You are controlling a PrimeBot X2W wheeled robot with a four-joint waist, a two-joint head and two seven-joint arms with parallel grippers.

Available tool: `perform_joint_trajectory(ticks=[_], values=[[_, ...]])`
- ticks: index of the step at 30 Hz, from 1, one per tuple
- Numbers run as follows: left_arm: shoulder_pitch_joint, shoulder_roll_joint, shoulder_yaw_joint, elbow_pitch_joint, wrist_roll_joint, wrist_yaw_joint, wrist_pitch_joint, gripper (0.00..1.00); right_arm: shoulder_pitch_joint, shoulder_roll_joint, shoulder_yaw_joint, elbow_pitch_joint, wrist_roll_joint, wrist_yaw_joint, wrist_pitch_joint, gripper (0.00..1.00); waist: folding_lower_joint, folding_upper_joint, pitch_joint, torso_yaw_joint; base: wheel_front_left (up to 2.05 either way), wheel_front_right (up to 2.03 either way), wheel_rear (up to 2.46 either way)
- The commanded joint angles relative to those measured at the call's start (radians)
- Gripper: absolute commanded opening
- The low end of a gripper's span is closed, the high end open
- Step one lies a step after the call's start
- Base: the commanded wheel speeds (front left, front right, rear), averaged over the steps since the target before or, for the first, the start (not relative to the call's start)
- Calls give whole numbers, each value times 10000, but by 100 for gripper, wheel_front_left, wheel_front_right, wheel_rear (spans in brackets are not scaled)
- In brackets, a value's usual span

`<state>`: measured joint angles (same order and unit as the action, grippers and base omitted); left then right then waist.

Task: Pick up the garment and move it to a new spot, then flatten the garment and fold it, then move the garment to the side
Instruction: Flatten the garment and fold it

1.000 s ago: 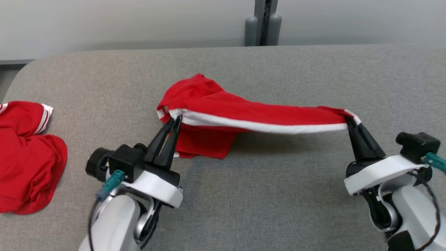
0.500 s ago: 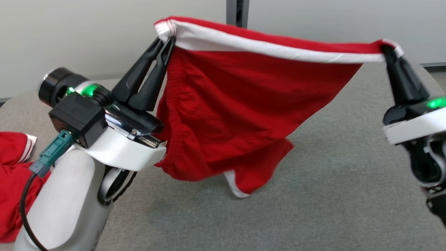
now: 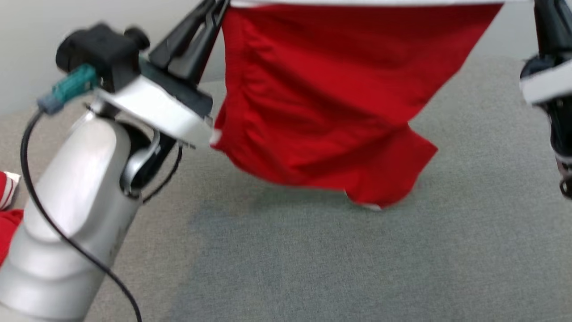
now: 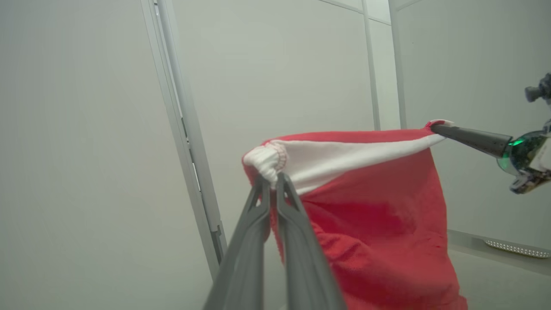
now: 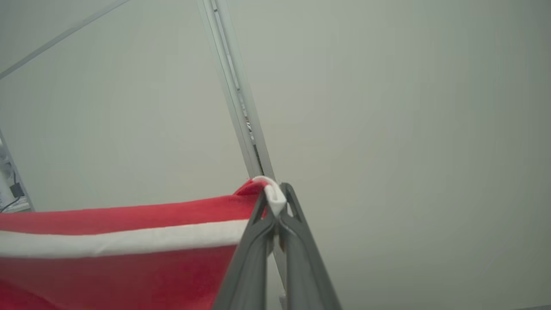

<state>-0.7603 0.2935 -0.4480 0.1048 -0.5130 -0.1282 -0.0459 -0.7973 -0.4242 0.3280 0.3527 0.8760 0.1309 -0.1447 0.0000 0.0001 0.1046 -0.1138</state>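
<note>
The garment (image 3: 330, 98), red with a white waistband, hangs stretched in the air between my two grippers, its lower corner just above the grey table (image 3: 313, 268). My left gripper (image 4: 272, 177) is shut on the bunched left end of the waistband (image 4: 344, 157); its dark fingers (image 3: 192, 40) rise at the upper left of the head view. My right gripper (image 5: 275, 200) is shut on the waistband's right end, and its fingers (image 3: 549, 27) are outside the head view. The garment (image 5: 107, 258) falls away below the band in the right wrist view.
A second red piece of clothing with white stripes (image 3: 6, 201) lies on the table at the far left edge. A pale wall with a vertical metal seam (image 4: 185, 142) stands behind the table.
Both grippers have lifted the garment from the table high into the air, and it now hangs open below them. The head view has shifted as well.
</note>
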Motion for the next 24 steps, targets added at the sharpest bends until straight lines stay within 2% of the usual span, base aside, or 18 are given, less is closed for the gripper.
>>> perform_joint_trajectory(ticks=[1,6,10,13,18,24], values=[[-374,3,-99,274,-115,-28,-36,0,-379,79,-67,307,-73,-1,65,0,0,-1,276,-31,0,0,0],[-2862,119,-821,2622,-104,-20,-504,0,-2962,1065,95,2677,-467,-1,-51,0,0,-1,1274,-27,0,0,0],[-5279,8,-1349,4779,498,-21,-1653,0,-5196,1610,531,3836,-702,0,-896,0,0,-1,2475,66,0,0,0],[-6417,-92,-1378,5664,1054,-20,-2074,0,-6106,1670,785,4234,-978,-1,-1165,0,0,-1,3226,122,0,0,0],[-7155,-243,-1181,6057,1727,-20,-2192,0,-6737,1649,1006,4381,-1378,0,-1230,0,0,-1,4535,206,0,0,0],[-6228,-365,-1259,5631,1902,-22,-2190,0,-5840,1570,782,3806,-1654,-1,-1228,0,0,-1,5696,342,0,0,0]])
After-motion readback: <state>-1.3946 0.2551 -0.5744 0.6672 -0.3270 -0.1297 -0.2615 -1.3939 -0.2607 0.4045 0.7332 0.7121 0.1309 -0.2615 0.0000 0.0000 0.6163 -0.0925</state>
